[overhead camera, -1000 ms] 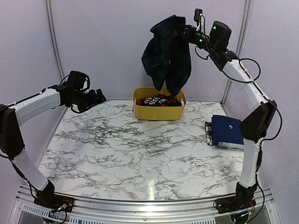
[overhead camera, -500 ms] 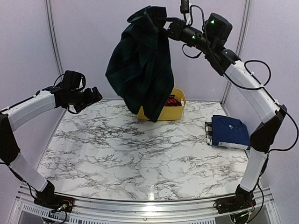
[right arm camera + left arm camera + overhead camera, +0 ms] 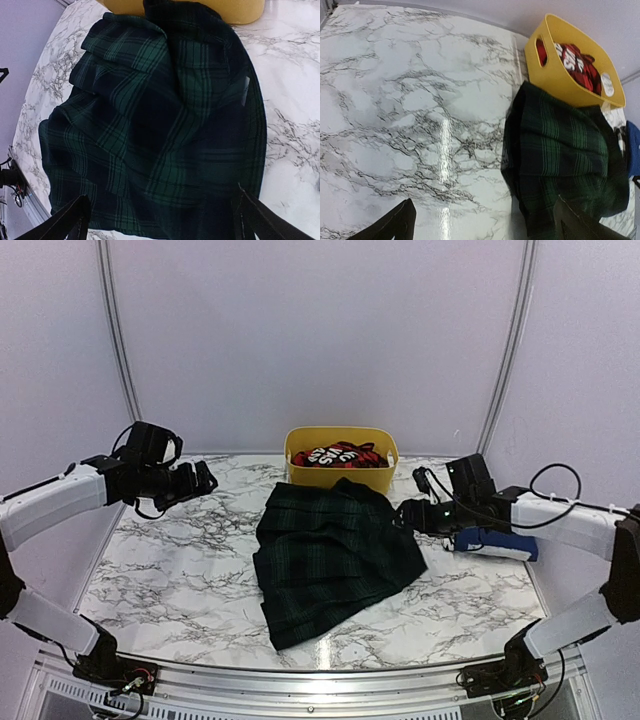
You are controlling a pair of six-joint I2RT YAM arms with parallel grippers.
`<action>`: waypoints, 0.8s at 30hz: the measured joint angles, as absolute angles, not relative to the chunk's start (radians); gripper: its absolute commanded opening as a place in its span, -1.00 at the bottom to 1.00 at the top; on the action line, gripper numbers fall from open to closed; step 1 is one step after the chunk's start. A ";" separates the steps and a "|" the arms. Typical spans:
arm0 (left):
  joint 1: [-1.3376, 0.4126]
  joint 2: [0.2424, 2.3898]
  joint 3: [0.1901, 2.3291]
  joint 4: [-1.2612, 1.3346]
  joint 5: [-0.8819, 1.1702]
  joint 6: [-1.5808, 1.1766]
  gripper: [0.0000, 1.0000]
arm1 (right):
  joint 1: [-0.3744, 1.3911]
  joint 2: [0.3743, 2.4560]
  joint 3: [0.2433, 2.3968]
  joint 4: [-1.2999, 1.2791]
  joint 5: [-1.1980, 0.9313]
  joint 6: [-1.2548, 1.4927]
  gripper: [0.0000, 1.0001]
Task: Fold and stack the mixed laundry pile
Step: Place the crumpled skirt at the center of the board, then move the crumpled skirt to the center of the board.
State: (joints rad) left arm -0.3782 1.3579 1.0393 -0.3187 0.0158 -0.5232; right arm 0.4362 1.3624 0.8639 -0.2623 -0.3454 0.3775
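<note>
Right claw (image 3: 403, 515): fingers apart, empty, low over the table (image 3: 170, 570).
Tartan garment (image 3: 335, 560): lies rumpled just ahead of the right claw, far edge against the tub (image 3: 340, 482).
Left claw (image 3: 207, 478): fingers apart, empty, well clear of the tartan.
Red checked garment (image 3: 340, 454): in the tub.
Navy garment (image 3: 495, 540): folded, just behind the right claw.

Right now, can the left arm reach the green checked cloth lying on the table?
Probably yes. The left gripper hangs open above the table, with only bare marble between it and the tartan garment. The right gripper is at the cloth's other edge, out of the way.
</note>
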 measured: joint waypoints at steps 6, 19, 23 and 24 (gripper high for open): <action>-0.546 1.370 0.996 -0.318 0.037 -0.435 0.98 | 0.434 1.276 0.857 -0.311 -0.349 0.347 0.68; -0.908 1.684 1.180 -0.331 0.074 -0.252 0.70 | 0.432 1.517 0.868 -0.454 -0.296 0.279 0.18; -0.909 1.777 1.203 -0.347 0.040 -0.252 0.48 | 0.443 1.589 0.859 -0.461 -0.363 0.248 0.02; -0.890 1.797 1.201 -0.353 0.031 -0.260 0.44 | 0.450 1.604 0.859 -0.463 -0.379 0.239 -0.01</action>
